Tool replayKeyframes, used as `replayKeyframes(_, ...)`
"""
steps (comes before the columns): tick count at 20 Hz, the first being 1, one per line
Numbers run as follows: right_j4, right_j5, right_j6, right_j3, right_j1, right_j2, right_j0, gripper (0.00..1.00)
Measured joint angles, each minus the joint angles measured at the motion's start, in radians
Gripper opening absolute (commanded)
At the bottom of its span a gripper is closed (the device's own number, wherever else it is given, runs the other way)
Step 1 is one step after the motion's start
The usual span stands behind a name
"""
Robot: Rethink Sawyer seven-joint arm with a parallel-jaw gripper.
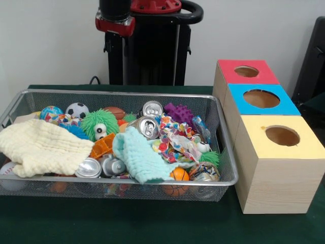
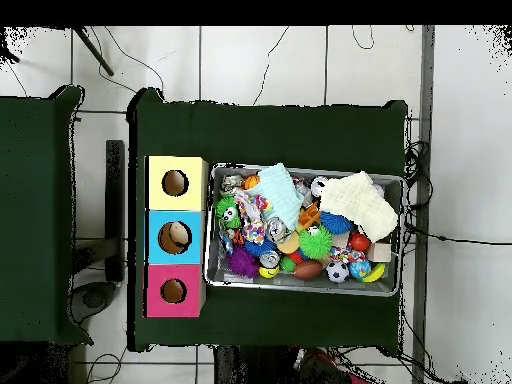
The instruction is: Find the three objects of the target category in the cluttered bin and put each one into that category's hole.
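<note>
The bin (image 1: pixel 127 93) is a silver wire mesh basket on the green table, also in the overhead view (image 2: pixel 300 288). It is full of clutter: several drink cans (image 1: pixel 148 127), a soccer ball (image 1: pixel 77 110), a small basketball (image 1: pixel 179 175), a green fuzzy toy (image 1: pixel 99 124), a purple spiky ball (image 1: pixel 177 113), a yellow cloth (image 1: pixel 40 147) and a mint cloth (image 1: pixel 139 157). Three wooden boxes stand beside it, each with a round hole: red top (image 1: pixel 228 71), blue top (image 1: pixel 287 105), yellow top (image 1: pixel 307 145). The drawn-back arm (image 1: pixel 116 20) shows; the gripper is in view at the top.
The robot's black pedestal (image 1: pixel 147 51) stands behind the bin. In the overhead view the boxes (image 2: pixel 156 238) line up left of the bin. Cables lie on the floor around the table. A second green table (image 2: pixel 40 210) is at the left.
</note>
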Motion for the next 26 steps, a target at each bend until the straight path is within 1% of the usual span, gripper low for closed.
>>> replayKeyframes(11,-0.007,0.000,0.000,0.000,0.003,0.000,0.004,1.00)
replayKeyframes(18,-0.007,0.000,0.000,0.000,0.047,0.002,0.028,1.00)
replayKeyframes(19,-0.007,-0.002,0.000,0.000,0.061,0.002,0.034,1.00)
replayKeyframes(26,-0.007,-0.025,0.000,-0.001,0.116,0.004,0.038,1.00)
